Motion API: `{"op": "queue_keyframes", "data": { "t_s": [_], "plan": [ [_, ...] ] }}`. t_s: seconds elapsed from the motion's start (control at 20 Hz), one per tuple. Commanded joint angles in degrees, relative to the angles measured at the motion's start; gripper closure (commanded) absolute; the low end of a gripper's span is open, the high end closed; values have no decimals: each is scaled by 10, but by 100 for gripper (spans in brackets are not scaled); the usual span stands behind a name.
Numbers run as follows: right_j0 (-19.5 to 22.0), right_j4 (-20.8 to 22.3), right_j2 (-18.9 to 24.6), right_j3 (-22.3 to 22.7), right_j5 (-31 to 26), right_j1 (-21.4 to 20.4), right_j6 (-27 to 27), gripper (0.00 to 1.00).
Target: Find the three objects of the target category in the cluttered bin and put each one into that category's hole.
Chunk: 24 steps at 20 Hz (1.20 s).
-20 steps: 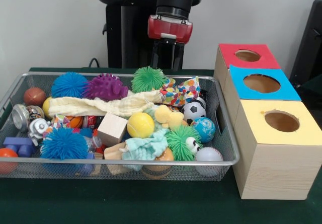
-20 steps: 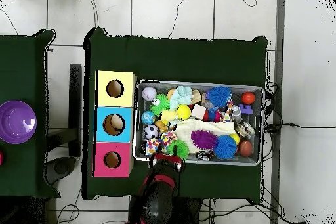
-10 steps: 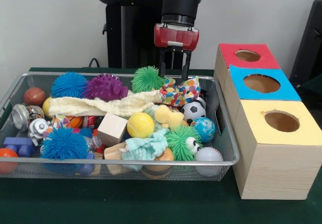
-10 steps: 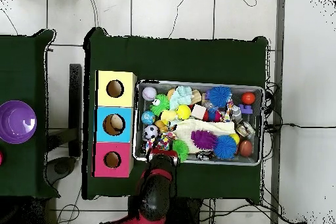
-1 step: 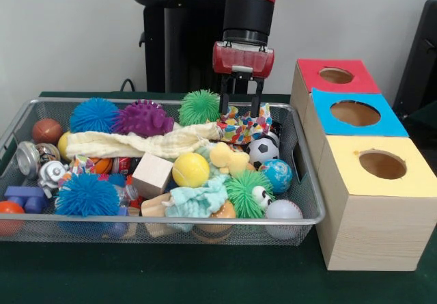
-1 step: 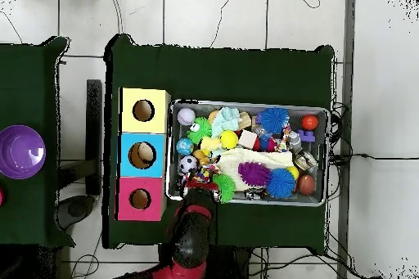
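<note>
Cloth with a multicoloured spotted print [image 5: 244, 123] lay crumpled at the upper right of the wire bin [image 5: 311, 181] in the front view, beside the green spiky ball [image 5: 201, 106] and above the soccer ball [image 5: 261, 151]; judged to be the item targeted, though the target category was not certain from the frames. Gripper [image 5: 240, 108] hung directly over it, fingers spread apart and empty, tips at or just above the folds. To do the grasp well, descend straight, straddle a raised fold, and close without catching the cream cloth [image 5: 140, 142] touching its left side or the bin's mesh. Boxes at right carried red [image 5: 336, 76], blue [image 5: 355, 113] and yellow [image 5: 382, 164] holes. No brand, label or legible writing was seen on any box or object.
</note>
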<state>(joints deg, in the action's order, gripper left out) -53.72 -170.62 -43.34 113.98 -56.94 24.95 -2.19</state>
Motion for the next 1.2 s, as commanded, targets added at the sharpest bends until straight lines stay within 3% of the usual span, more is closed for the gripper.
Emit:
{"op": "queue_keyframes", "data": {
  "t_s": [0.05,0.35,0.85,1.2],
  "plan": [
    [26,-37,64,-110,25,15,-49,0],
    [-15,-32,56,-125,35,79,-134,0],
    [2,-26,104,-120,20,55,-116,0],
    [-31,-9,133,-105,21,77,-156,0]
  ]
}}
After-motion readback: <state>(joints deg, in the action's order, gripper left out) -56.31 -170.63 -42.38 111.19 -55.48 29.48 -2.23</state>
